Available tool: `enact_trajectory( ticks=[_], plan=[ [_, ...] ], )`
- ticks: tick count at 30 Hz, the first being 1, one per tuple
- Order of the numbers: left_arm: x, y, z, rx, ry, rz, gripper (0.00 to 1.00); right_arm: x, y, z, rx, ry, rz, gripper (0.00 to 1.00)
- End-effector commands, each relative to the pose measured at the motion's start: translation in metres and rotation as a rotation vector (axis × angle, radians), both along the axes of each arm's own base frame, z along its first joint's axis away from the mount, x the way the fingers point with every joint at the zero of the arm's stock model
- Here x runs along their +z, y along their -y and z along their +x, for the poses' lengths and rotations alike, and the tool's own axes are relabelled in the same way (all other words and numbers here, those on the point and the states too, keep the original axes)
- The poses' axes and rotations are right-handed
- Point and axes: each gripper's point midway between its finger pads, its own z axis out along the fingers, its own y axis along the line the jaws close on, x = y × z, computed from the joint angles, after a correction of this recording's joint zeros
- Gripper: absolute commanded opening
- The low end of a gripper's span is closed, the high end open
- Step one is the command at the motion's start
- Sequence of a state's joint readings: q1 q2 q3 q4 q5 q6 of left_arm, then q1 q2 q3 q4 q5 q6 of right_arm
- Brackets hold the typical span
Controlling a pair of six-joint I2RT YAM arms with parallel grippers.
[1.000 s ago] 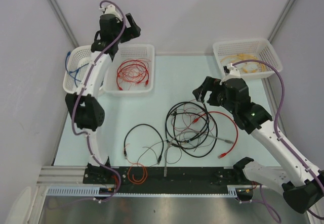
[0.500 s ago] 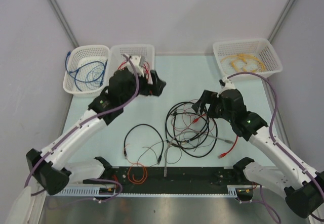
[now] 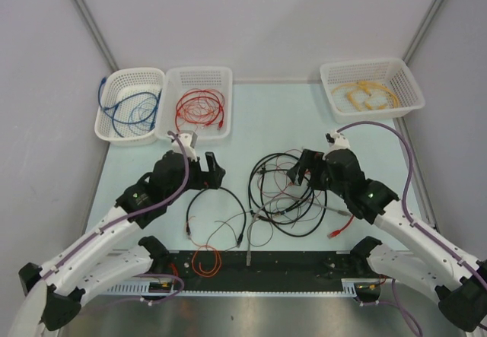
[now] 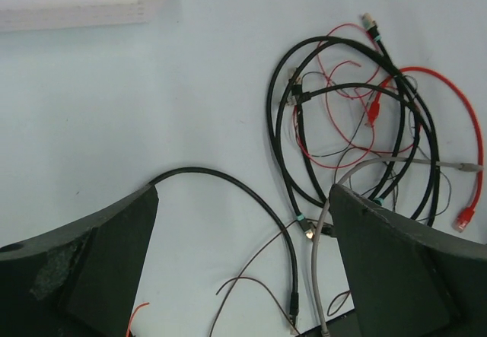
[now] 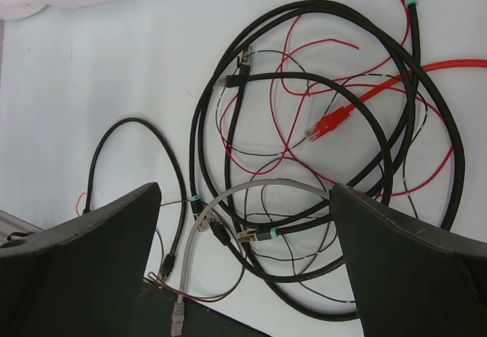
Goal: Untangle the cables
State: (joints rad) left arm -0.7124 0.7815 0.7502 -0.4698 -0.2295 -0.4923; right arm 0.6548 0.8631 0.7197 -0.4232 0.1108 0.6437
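Note:
The cables (image 3: 288,194) lie in a jumble mid-table: black loops, a red cable (image 3: 354,196) with a plug, a grey cable (image 3: 251,238) and thin brown wire. A separate black cable (image 3: 217,189) arcs to their left. My left gripper (image 3: 214,171) hovers open over that arc; in the left wrist view the black cable (image 4: 268,209) runs between the spread fingers of the gripper (image 4: 243,191), untouched. My right gripper (image 3: 300,168) hangs open above the tangle's top edge. In the right wrist view the gripper (image 5: 246,187) frames the grey cable (image 5: 190,253) and black loops, with the red plug (image 5: 327,126) beyond.
Three white baskets stand at the back: one with blue cables (image 3: 125,136), one with red cables (image 3: 194,136), one with yellowish cables (image 3: 380,112). A black rail (image 3: 304,262) runs along the near edge, with a small orange wire loop (image 3: 205,261) on it.
The left arm swung down from high over the back-left baskets to hover over the black arc. The right gripper moved lower over the tangle. Both stayed open.

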Motion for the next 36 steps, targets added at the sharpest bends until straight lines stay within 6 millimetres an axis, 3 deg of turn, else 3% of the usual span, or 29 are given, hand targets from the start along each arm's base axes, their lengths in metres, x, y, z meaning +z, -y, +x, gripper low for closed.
enact_trajectory(
  ticks=[1, 4, 8, 12, 14, 15, 18, 21, 23, 27, 31, 35, 36],
  plan=[
    [0.001, 0.004, 0.008, 0.061, -0.043, -0.026, 1.00, 0.028, 0.007, 0.008, -0.043, 0.116, 0.022, 1.00],
    [-0.014, 0.008, 0.009, 0.079, -0.100, -0.026, 1.00, 0.034, 0.004, 0.004, -0.001, 0.142, 0.022, 1.00],
    [-0.043, 0.010, 0.001, 0.076, -0.203, 0.013, 1.00, 0.018, -0.001, -0.003, 0.037, 0.080, -0.001, 1.00],
    [-0.060, 0.033, -0.029, -0.134, -0.280, -0.027, 0.99, 0.006, -0.007, -0.010, 0.063, 0.042, -0.035, 1.00],
    [-0.076, 0.041, -0.055, -0.232, -0.337, -0.070, 0.99, 0.007, -0.013, -0.011, 0.078, 0.051, -0.032, 1.00],
    [-0.075, 0.041, -0.062, -0.230, -0.343, -0.102, 1.00, 0.007, -0.015, -0.012, 0.091, 0.052, -0.033, 1.00],
    [-0.097, 0.034, -0.084, -0.221, -0.428, -0.112, 0.99, 0.003, -0.023, -0.014, 0.120, 0.047, -0.041, 1.00],
    [-0.101, 0.028, -0.089, -0.173, -0.419, -0.089, 0.99, -0.008, -0.028, -0.013, 0.130, 0.020, -0.060, 1.00],
    [-0.096, 0.030, -0.084, -0.157, -0.413, -0.093, 1.00, -0.020, -0.022, -0.008, 0.070, -0.011, -0.096, 1.00],
    [-0.091, 0.038, -0.077, -0.159, -0.414, -0.090, 1.00, -0.050, 0.017, 0.014, -0.143, -0.144, -0.133, 1.00],
    [-0.086, 0.047, -0.072, -0.188, -0.411, -0.088, 1.00, -0.056, 0.062, 0.043, -0.338, -0.186, -0.098, 1.00],
    [-0.084, 0.050, -0.067, -0.197, -0.396, -0.072, 1.00, -0.072, 0.084, 0.054, -0.433, -0.264, -0.066, 1.00],
    [-0.083, 0.051, -0.066, -0.198, -0.391, -0.073, 0.99, -0.084, 0.083, 0.054, -0.425, -0.313, -0.061, 1.00]
  ],
)
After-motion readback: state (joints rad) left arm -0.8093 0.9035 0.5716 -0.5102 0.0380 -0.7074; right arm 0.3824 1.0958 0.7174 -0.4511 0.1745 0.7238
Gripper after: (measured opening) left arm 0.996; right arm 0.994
